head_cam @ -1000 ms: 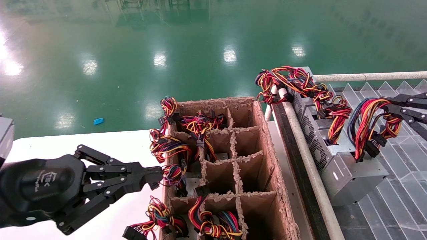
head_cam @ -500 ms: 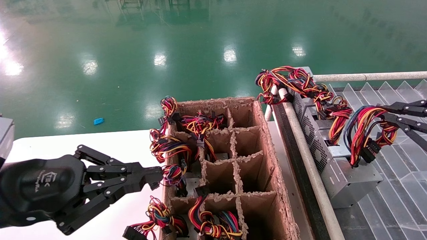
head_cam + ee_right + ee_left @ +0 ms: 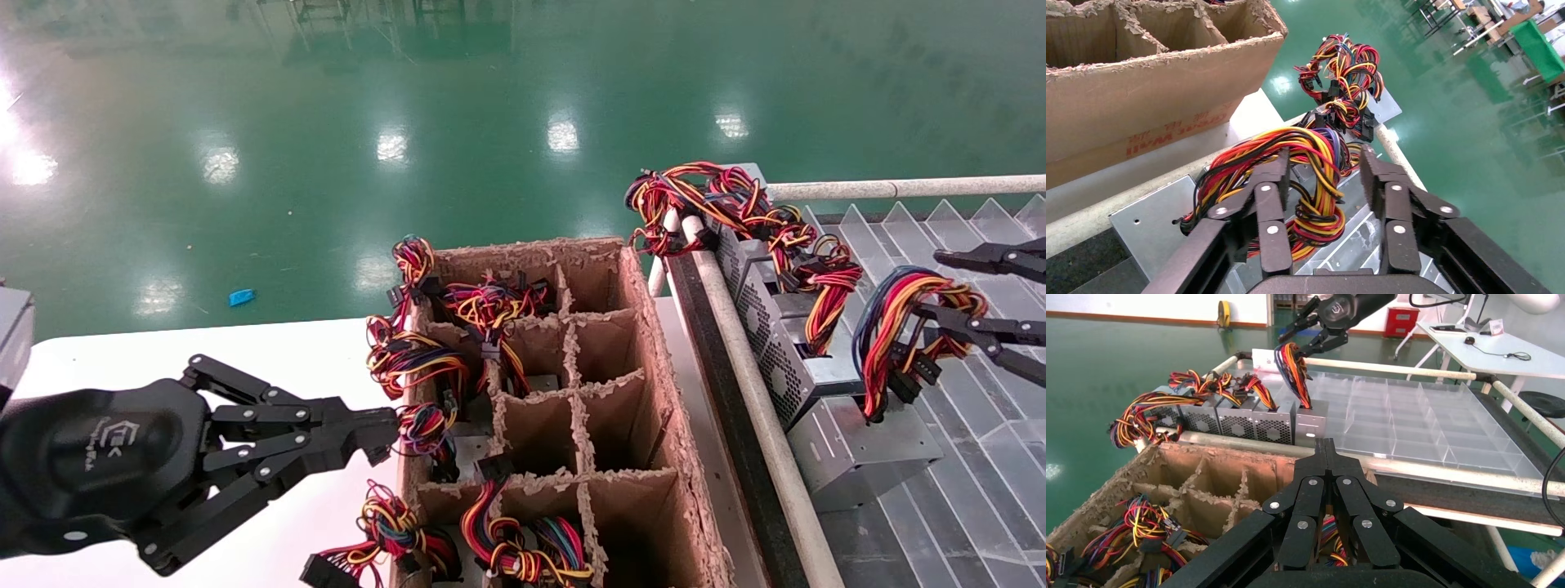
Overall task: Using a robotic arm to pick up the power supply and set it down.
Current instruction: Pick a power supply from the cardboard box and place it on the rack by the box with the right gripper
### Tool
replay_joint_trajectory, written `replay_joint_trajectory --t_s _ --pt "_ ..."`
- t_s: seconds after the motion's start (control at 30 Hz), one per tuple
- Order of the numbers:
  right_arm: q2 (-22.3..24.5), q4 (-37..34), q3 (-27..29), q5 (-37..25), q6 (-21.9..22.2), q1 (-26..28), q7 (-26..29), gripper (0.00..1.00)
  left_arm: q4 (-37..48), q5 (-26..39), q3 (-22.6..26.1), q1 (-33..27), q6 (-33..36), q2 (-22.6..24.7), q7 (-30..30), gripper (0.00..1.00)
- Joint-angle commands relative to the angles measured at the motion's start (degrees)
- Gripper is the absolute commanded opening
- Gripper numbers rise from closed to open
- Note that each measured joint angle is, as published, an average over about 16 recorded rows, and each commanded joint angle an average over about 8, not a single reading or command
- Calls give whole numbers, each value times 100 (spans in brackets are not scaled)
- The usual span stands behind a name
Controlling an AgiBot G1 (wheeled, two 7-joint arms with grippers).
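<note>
A: Start with the big things. What's in front of the robot?

B: A clear plastic tray ribbed with divider slots [image 3: 981, 457] on the robot's right, and a brown corrugated-cardboard crate split into cells [image 3: 572, 408] in the middle, several cells holding wire bundles. Along the tray's near rail stands a row of grey perforated metal units [image 3: 760, 302] with their own wiring.

A: And the power supply?

B: The plain grey sheet-metal power supply [image 3: 866, 449] sits on the tray at the near end of that row, just beside the last unit. It looks set down, resting on its base.

A: So the task is nearly over?

B: I'd judge so. The placing seems done; what's left is for the right arm to get clear. The right black linked-finger gripper [image 3: 964, 298] has its jaws spread, but one finger runs through the loop of red, yellow and black wires [image 3: 899, 327], so a snag on the way out is the risk.

A: Which way does the box lie?

B: Its long axis seems to run across the tray, away from the rail, with the wire bundle rising from its top face towards the gripper.

A: The other arm?

B: The left black gripper [image 3: 380, 437] is parked over the white table [image 3: 122, 359], fingers pressed together on nothing, tips just beside the crate's wall.
</note>
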Motion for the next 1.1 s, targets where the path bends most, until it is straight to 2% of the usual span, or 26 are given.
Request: replay_joint_trajectory --t_s 0.03,0.57,1.1 --pt "17 -1 -5 3 -18 -1 23 100 0 0 0 0 0 0 0 0" --pt "216 3 97 19 -171 -167 134 100 0 0 0 0 0 0 0 0" --pt "887 18 125 69 -797 -274 458 100 0 0 0 0 0 0 0 0"
